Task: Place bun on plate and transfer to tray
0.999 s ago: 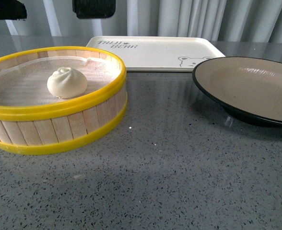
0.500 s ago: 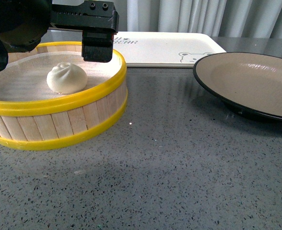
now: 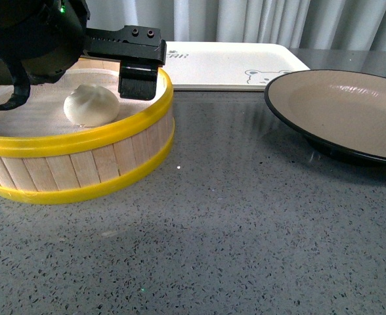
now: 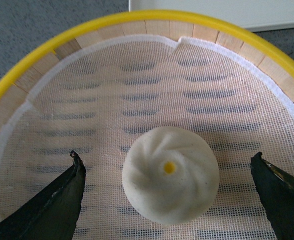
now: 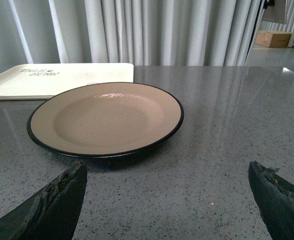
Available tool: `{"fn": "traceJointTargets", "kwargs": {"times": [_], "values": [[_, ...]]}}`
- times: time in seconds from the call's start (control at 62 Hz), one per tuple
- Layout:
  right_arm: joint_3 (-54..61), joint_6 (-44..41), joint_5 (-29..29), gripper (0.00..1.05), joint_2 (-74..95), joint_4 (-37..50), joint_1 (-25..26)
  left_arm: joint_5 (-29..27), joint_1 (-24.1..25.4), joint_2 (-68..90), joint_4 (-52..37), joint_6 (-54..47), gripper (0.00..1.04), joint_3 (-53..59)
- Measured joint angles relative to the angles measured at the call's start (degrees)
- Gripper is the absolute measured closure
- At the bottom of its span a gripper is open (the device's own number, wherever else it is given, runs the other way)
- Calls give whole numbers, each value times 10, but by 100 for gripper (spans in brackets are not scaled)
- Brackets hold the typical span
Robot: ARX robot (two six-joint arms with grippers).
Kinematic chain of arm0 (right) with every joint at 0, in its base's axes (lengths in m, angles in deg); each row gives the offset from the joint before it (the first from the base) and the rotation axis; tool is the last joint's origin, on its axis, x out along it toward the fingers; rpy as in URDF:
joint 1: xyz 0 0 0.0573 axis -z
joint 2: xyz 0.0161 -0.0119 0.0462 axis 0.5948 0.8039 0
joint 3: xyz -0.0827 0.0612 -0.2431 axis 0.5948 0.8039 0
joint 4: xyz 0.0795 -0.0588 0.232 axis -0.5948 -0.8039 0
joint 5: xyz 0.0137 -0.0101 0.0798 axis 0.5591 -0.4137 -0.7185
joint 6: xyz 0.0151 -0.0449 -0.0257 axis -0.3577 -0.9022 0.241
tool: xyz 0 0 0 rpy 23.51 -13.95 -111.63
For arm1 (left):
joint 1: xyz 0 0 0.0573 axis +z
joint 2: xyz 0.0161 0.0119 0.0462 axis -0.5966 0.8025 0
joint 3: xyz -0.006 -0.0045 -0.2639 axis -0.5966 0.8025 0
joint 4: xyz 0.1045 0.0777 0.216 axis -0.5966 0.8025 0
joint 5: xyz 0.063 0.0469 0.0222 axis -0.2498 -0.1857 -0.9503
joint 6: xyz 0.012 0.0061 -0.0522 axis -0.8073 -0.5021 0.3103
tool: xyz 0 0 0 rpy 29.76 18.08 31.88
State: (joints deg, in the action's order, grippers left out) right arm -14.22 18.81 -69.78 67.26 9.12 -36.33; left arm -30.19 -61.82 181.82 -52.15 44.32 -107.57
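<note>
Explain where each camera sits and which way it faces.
Front view: on the robot's body, facing forward; the left arm hangs over the steamer basket.
Left wrist view: on that wrist, looking down at the bun inside the open left gripper.
Right wrist view: on that wrist, low, facing the plate and tray; the open right gripper shows.
Shared: front and left wrist views both show the bun.

A yellow-rimmed wooden steamer basket [image 3: 81, 167], lined with white mesh cloth [image 4: 137, 100], sits near the left edge of the speckled grey table [image 3: 245, 230], with pale curtains [image 3: 245, 20] behind.
</note>
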Motion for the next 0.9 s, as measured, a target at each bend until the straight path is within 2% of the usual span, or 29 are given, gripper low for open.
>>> {"fn": "traceJointTargets", "kwargs": {"times": [0.403,0.451,0.645,0.902], "values": [[0,0,0,9,0,0,0,19,-3,14,20,40,7,-7],[0,0,0,9,0,0,0,19,-3,14,19,40,9,-7],[0,0,0,9,0,0,0,17,-5,15,11,37,37,-7],[0,0,0,9,0,0,0,7,-6,16,4,30,91,-7]]}}
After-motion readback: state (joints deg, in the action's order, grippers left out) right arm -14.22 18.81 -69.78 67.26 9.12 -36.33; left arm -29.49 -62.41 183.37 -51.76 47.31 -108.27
